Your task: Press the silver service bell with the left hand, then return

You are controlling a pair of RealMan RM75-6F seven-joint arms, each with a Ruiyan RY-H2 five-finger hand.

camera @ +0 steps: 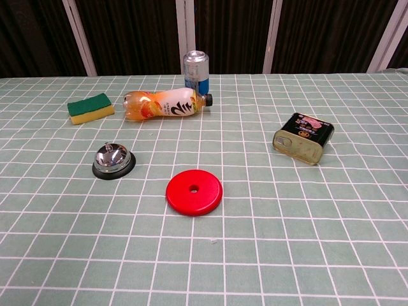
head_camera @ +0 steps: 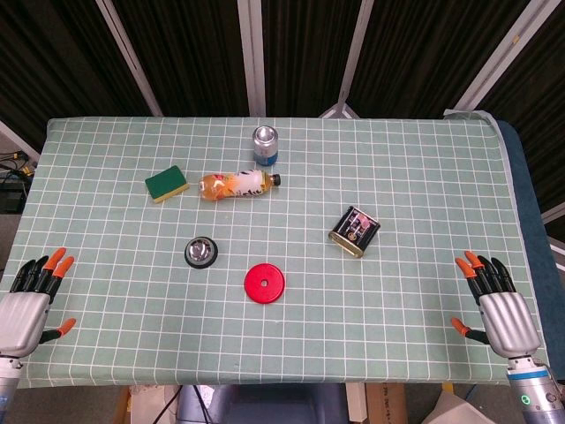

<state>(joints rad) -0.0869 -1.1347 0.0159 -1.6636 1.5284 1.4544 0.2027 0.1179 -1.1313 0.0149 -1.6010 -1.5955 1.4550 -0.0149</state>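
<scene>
My left hand [head_camera: 26, 309] hovers above the near left corner of the table [head_camera: 415, 177], fingers [head_camera: 55, 263] spread and holding nothing. My right hand [head_camera: 499, 305] hovers likewise above the near right corner. The silver service bell [head_camera: 201, 252] sits ahead and right of my left fingers, well apart. A red disc [head_camera: 265, 283] lies just right of it, toward my right fingers.

No print is legible.
The bottle [camera: 164, 104] label carries large dark characters on white, too blurred to read; the tin [camera: 304, 137] lid shows a pink picture with unreadable print; the can [camera: 196, 70] shows no readable lettering.
</scene>
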